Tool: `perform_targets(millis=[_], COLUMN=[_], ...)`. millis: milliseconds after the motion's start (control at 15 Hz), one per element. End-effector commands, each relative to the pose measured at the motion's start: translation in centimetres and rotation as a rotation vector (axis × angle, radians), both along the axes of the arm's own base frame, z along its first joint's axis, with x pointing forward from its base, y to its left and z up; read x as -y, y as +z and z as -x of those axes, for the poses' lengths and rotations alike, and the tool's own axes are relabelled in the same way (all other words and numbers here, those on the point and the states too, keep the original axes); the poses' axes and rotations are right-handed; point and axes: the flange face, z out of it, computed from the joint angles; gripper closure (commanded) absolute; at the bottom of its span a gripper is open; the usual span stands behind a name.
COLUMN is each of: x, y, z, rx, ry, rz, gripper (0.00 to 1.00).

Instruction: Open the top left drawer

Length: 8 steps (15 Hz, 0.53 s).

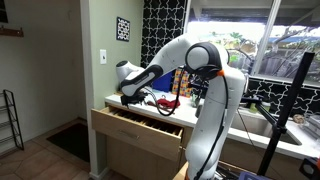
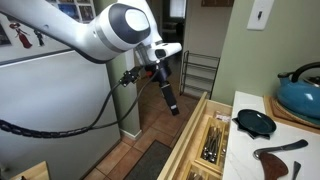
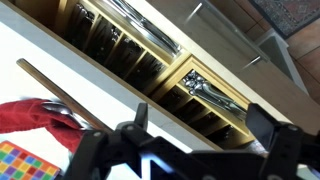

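Wrist view: looks down past the gripper [image 3: 200,128], whose two dark fingers [image 3: 138,122] are spread wide at the bottom edge and clasp nothing. Shows the top left drawer [image 3: 150,60] as a diagonal band, long axis running from upper left to lower right of the frame. Reveals pale dividers and compartments filled with cutlery [image 3: 205,85]. Catches a red cloth [image 3: 30,115] in the lower left corner, across the white counter [image 3: 60,75] from the drawer.

Stands open in both exterior views. Juts toward the lower left of an exterior view, with the light-brown front panel [image 1: 135,130] stretching from left centre down to the right, below the white arm [image 1: 205,90]. Places the dark claw just above the open box there, near the counter edge.

Runs almost bottom to top in an exterior view, front panel [image 2: 190,135] on the left side, opened leftward away from the counter. Adds a teal kettle [image 2: 300,92] and a black pan [image 2: 255,122] at the right. Sets the claw left of the panel's upper end, tilted with tips toward the lower right, clear of the wood. Leaves the finger gap unreadable from outside.
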Motion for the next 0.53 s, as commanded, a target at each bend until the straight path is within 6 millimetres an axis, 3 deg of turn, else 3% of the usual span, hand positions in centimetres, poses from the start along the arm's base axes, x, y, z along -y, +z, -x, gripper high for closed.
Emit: perform_targets(millis=[0, 133, 200, 467], x=[-0.4, -0.5, -0.5, -0.6], y=[1.1, 1.5, 1.6, 1.9], z=[3.0, 3.8, 2.0, 3.0], rx=[0.035, 0.064, 0.044, 0.05], ry=[-0.066, -0.051, -0.039, -0.04], rz=[-0.003, -0.018, -0.004, -0.004], gripper=[0.0, 0.0, 0.0, 0.0])
